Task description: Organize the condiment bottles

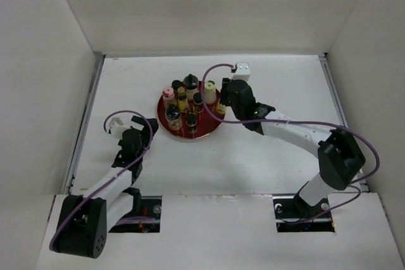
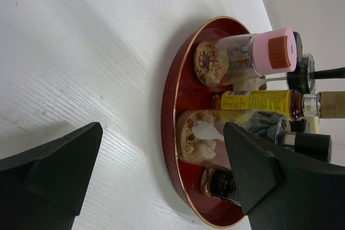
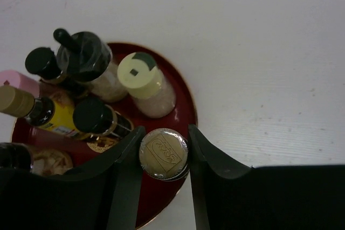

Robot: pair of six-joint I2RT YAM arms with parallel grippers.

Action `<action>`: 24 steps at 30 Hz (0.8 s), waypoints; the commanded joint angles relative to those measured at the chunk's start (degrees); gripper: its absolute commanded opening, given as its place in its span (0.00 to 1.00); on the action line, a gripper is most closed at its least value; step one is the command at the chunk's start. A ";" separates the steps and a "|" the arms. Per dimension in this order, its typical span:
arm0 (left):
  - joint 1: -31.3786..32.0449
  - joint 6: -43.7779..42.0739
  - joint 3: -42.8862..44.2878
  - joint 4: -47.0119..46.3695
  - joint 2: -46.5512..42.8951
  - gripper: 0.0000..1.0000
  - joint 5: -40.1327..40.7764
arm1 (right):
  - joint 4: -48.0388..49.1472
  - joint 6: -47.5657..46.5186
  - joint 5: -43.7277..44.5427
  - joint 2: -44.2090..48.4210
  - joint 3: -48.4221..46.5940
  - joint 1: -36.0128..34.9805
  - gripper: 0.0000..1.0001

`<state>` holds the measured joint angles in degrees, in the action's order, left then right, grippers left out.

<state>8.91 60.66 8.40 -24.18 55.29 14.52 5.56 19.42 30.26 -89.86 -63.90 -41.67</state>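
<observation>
From the overhead camera I am watching the condiment bottles (image 1: 186,102) standing clustered on the round red tray (image 1: 204,136) at the middle of the white desk (image 1: 285,93). That view is hiding what the right tool (image 1: 223,104) is doing at the tray's right rim. The right wrist camera is filling that in. Its two black fingers (image 3: 125,165) are pressing on either side of a gold-capped bottle (image 3: 163,153) held up over the rim, so the tool is clamped on it. A cream-capped jar (image 3: 139,71) is standing just beyond it, and a black-capped bottle (image 3: 91,116) is sitting just to the left of the gold one. The left wrist camera is giving me the opposite side of the tray, showing a pink-capped jar (image 2: 269,52) and a yellow-labelled bottle (image 2: 253,100) from the side.

The right arm is reaching from its base at the near right, elbow pushed out to the right and forearm angling back left to the tray. The left arm is sitting folded. Its left tool (image 1: 144,126) is held low just left of the tray, apart from it, with its fingers spread wide and gripping nothing.

The gold cap is carrying an embossed blocky emblem that I am not managing to read. The yellow label is carrying dark print, too small to make out.
</observation>
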 commanded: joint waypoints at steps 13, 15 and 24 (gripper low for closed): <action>-0.25 -0.46 1.35 -2.01 0.61 1.00 -0.02 | 13.51 -0.61 0.67 -11.38 -6.42 -3.81 0.27; -0.25 -0.55 1.35 -2.09 0.35 1.00 0.15 | 13.77 -0.70 0.85 -12.26 -6.06 -4.34 0.27; -0.34 -0.63 1.26 -2.27 0.61 1.00 0.15 | 15.00 -2.46 3.66 -12.36 -4.22 -7.24 0.59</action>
<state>8.91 60.64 8.40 -24.23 56.03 14.44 15.97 17.54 31.99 -102.89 -67.22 -47.79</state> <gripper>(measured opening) 0.997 0.581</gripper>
